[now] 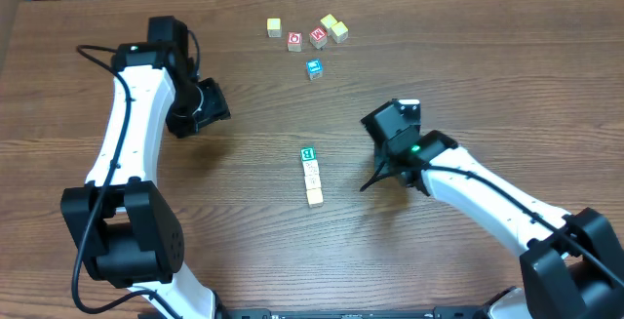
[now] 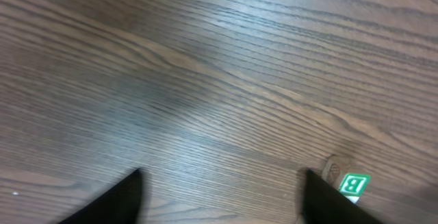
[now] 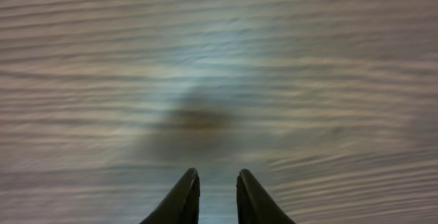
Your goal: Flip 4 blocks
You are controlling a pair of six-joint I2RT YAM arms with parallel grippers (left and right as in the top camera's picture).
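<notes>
Two empty sets of jaws are flanking the row of blocks (image 1: 312,176) in the middle of the table (image 1: 244,251), right jaws barely parted, left jaws spread wide, so a wide pinch is risking nudging the touching neighbours askew.

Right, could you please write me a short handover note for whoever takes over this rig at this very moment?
Left gripper: fingers wide apart, empty, above the table, near the green B block.
Right gripper: fingers barely parted, empty, over bare table.
The blocks: four in a touching row mid-table, green B block at the far end, B facing up.
Done: cannot tell which have been flipped.
Left: check each face and flip as needed. Leave the red-faced cubes and blue-faced cube alone.
</notes>
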